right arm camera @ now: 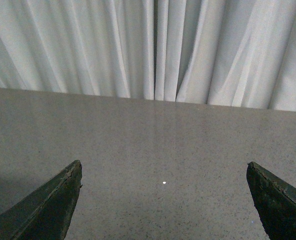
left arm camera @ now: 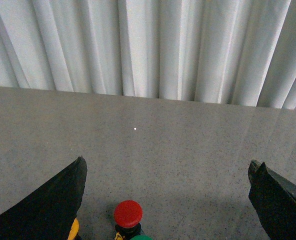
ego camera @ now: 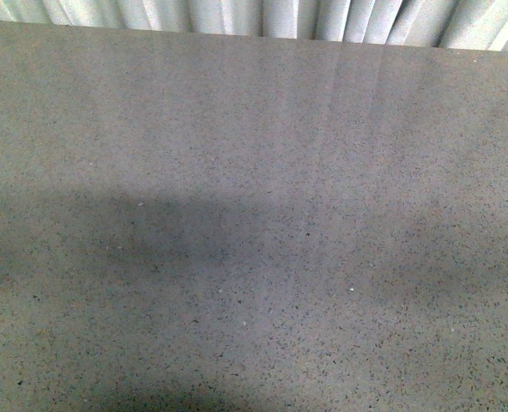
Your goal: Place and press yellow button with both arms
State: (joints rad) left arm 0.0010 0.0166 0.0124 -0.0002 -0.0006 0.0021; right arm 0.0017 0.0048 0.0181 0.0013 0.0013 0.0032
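Observation:
In the left wrist view a sliver of the yellow button (left arm camera: pixel 74 230) peeks out from behind one black finger at the frame's bottom edge; most of it is hidden. My left gripper (left arm camera: pixel 167 172) is open and empty, its jaws spread wide, with the button low beside one finger. My right gripper (right arm camera: pixel 164 172) is open and empty over bare speckled tabletop (right arm camera: pixel 163 145); no button shows there. The front view shows only the grey table (ego camera: pixel 254 232); neither arm nor the button is in it.
A red push button (left arm camera: pixel 128 215) stands between the left gripper's jaws near the frame's bottom, and the top of a green one (left arm camera: pixel 141 237) shows just below it. White curtains (left arm camera: pixel 148 45) hang behind the table's far edge.

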